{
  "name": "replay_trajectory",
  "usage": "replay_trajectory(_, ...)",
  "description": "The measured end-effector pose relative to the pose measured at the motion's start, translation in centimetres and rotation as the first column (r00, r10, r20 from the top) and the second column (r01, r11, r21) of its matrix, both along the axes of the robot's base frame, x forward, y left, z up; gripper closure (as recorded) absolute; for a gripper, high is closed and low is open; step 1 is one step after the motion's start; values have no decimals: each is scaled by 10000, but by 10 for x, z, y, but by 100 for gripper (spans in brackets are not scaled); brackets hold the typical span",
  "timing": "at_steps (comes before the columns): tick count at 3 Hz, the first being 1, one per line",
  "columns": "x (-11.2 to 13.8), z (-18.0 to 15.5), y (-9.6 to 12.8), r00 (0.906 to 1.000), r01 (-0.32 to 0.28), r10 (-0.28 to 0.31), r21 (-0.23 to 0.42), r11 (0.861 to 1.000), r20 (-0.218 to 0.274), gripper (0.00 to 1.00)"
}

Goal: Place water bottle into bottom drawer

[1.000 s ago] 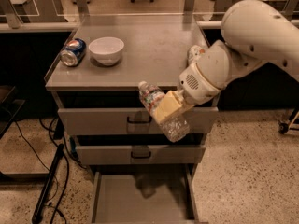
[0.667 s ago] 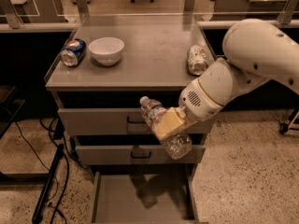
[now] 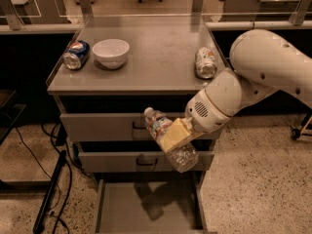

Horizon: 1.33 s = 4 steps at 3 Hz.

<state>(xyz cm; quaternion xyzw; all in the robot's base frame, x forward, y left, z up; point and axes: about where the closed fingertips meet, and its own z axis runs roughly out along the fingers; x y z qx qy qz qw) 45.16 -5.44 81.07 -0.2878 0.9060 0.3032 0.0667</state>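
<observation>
My gripper (image 3: 174, 135) is shut on the clear water bottle (image 3: 165, 134) and holds it tilted, cap up-left, in front of the two upper drawers. The yellowish fingers (image 3: 176, 131) clamp the bottle's middle. The bottle hangs in the air above the bottom drawer (image 3: 146, 208), which is pulled out at floor level and shows its flat grey floor. The white arm reaches in from the right.
On the cabinet top (image 3: 156, 62) lie a blue Pepsi can (image 3: 76, 54), a white bowl (image 3: 111, 52) and a silver crushed can (image 3: 205, 62). The two upper drawers (image 3: 97, 126) are closed. Cables run on the floor at the left (image 3: 53, 179).
The arm has lowered the bottle a little, closer to the open bottom drawer. The grip on the bottle is unchanged.
</observation>
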Motion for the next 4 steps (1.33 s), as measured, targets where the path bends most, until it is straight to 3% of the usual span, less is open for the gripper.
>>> replay_trajectory(1,-16,-39,2,9982,-37,52,257,9997,-604,100)
replay_trajectory(2,-34,-83,5,9899,-99,149,360,9993,-1412,100)
replay_trajectory(3,-34,-83,5,9898,-100,150,361,9993,-1414,100)
replay_trajectory(4,-41,-97,9,9829,-108,209,564,9983,-1830,100)
